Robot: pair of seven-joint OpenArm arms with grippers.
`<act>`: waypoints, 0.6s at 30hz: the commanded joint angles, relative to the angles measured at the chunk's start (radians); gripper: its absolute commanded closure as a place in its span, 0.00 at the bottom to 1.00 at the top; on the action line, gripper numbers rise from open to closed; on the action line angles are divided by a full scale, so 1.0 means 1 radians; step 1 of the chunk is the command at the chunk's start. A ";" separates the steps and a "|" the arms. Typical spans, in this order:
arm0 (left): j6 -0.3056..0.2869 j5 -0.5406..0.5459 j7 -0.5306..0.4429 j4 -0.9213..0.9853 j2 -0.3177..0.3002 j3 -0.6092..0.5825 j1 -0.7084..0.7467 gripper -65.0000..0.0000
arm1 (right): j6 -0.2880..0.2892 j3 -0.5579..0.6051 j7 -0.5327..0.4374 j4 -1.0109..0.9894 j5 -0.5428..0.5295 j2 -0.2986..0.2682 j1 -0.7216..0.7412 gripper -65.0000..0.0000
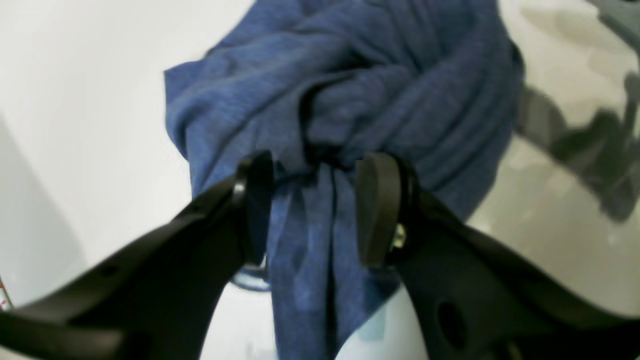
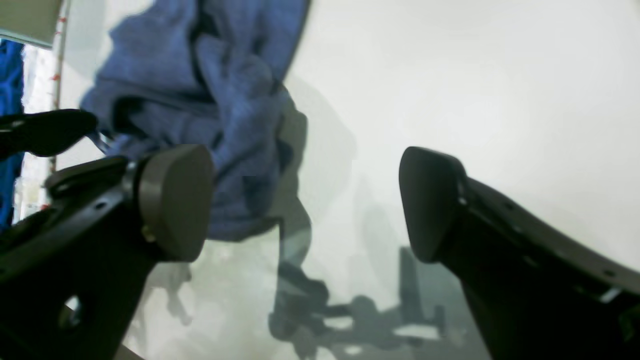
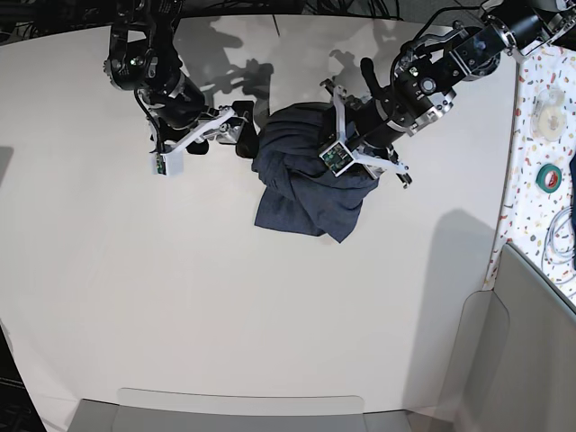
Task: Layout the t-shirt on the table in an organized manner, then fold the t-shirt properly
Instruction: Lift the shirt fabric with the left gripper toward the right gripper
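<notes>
The navy-blue t-shirt (image 3: 301, 180) lies crumpled in a heap on the white table (image 3: 225, 297), at the far middle. No lettering shows. My left gripper (image 1: 317, 200) is part open around a bunched fold of the t-shirt (image 1: 400, 90), and cloth hangs down between its fingers. In the base view this gripper (image 3: 360, 153) is over the heap's right side. My right gripper (image 2: 305, 200) is wide open and empty above the bare table (image 2: 475, 75). The t-shirt (image 2: 235, 125) lies just past its left finger. In the base view the right gripper (image 3: 229, 128) is at the heap's left edge.
A narrow confetti-speckled strip (image 3: 540, 135) runs along the right edge and holds a green tape roll (image 3: 547, 178) and small items. Grey bin walls stand at the front (image 3: 243, 409) and at the right front (image 3: 531, 342). Arm shadows fall on the far table.
</notes>
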State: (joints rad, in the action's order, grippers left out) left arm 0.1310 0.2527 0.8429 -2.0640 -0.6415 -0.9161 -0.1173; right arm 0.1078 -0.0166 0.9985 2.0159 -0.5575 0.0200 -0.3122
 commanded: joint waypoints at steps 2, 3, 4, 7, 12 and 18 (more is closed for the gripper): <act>0.000 -0.003 -0.010 -0.005 0.007 0.009 -0.029 0.59 | 0.008 0.000 -0.016 0.016 -0.012 0.001 0.006 0.12; 0.000 -0.003 -0.010 -0.002 0.013 0.009 -0.045 0.59 | 0.008 0.000 -0.016 0.016 -0.012 0.001 0.006 0.12; 0.000 -0.003 -0.010 0.004 0.013 0.009 -0.054 0.59 | 0.008 0.002 -0.016 0.016 -0.012 0.001 0.009 0.12; 0.000 -0.003 -0.012 0.010 0.013 0.009 -0.063 0.59 | 0.008 0.028 -0.016 0.015 -0.008 0.001 0.025 0.12; 0.000 -0.005 -0.010 0.012 0.041 0.009 -0.065 0.59 | 0.008 0.030 -0.016 0.009 -0.008 0.001 0.040 0.12; 0.002 -0.005 -0.018 0.069 0.065 0.009 -0.065 0.59 | 0.008 0.030 -0.016 0.009 -0.012 0.001 0.049 0.12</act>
State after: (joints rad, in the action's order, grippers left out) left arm 0.1272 0.2565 0.8444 -1.9793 -0.5705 -0.9157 -0.1688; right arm 0.1078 0.0116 0.9985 2.0087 -0.5537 0.0181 -0.2665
